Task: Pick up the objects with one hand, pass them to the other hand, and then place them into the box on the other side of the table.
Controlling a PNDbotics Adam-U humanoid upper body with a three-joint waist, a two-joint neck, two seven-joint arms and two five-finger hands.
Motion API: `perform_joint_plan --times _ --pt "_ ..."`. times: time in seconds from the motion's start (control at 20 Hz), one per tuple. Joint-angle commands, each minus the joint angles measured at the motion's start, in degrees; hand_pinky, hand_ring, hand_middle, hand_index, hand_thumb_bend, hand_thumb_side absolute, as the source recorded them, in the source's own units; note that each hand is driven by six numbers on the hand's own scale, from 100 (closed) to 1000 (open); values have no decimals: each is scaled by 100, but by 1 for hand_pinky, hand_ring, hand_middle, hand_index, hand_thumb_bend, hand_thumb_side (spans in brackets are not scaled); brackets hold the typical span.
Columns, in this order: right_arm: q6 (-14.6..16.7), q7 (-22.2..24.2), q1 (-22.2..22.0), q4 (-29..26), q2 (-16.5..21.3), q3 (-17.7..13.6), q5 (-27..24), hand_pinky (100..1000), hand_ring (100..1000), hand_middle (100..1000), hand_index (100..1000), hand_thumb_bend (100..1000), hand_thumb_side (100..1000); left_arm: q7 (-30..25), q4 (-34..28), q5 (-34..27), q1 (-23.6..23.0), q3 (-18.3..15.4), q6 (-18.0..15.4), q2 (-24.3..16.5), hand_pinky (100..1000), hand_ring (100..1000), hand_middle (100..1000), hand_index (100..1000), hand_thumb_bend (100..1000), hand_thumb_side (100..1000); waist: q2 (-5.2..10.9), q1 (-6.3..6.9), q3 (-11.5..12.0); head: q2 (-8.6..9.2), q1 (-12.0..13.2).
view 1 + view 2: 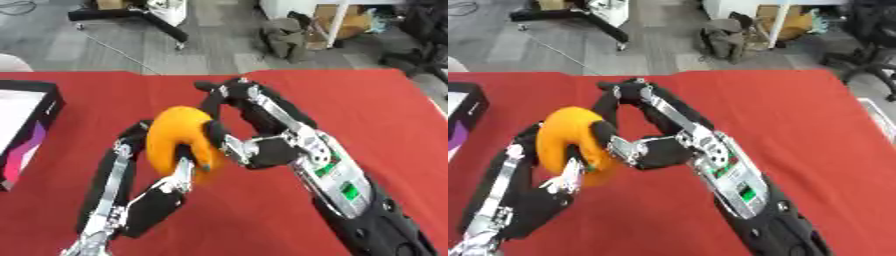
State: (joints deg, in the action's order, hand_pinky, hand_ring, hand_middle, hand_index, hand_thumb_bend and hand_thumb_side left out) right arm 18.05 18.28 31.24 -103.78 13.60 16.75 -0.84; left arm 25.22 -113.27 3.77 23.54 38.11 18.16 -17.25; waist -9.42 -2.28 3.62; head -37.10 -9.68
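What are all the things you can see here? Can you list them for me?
Orange round object: one, orange, held up over the middle of the table between both hands.
Box: one, black rim with pale inside and a purple-pink side, at the table's left edge.
Table: one, covered in red cloth, fills most of the view.
Floor clutter: several, dark bags, a cardboard box and a black stand on the grey floor beyond the table.
Left hand: one, black and silver, comes up from the lower left, fingers curled round the orange object.
Right hand: one, black and silver, comes in from the lower right, thumb and fingers against the orange object's right side.
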Motion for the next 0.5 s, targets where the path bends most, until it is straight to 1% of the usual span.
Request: perform_joint_plan --times 0.05,0.1,0.3,0.4,0.5 --pt "84 10 82 -317 215 -358 -42 994 699 614 813 185 533 -1 -132 75 -18 -114 -16 -106 959 687 665 382 100 417 90 21 0 48 -104" --pt "85 -21 84 -362 267 -457 -38 995 711 632 837 193 551 28 -132 78 -34 -147 -19 -115 957 676 652 375 100 419 94 21 3 59 -182" --pt "64 -257 75 -519 467 -838 1 988 722 658 868 212 559 222 -132 21 -62 -315 -23 -159 957 680 656 384 100 424 109 22 9 109 -521" --pt "24 -469 73 -573 537 -1020 6 983 723 663 875 214 554 325 -132 -11 -71 -405 -31 -197 958 692 669 396 100 423 114 28 6 148 -612" --pt "-20 -701 56 -622 583 -1188 32 978 722 664 877 213 551 449 -132 -42 -91 -522 -35 -261 959 697 676 402 100 425 118 36 -3 193 -650"
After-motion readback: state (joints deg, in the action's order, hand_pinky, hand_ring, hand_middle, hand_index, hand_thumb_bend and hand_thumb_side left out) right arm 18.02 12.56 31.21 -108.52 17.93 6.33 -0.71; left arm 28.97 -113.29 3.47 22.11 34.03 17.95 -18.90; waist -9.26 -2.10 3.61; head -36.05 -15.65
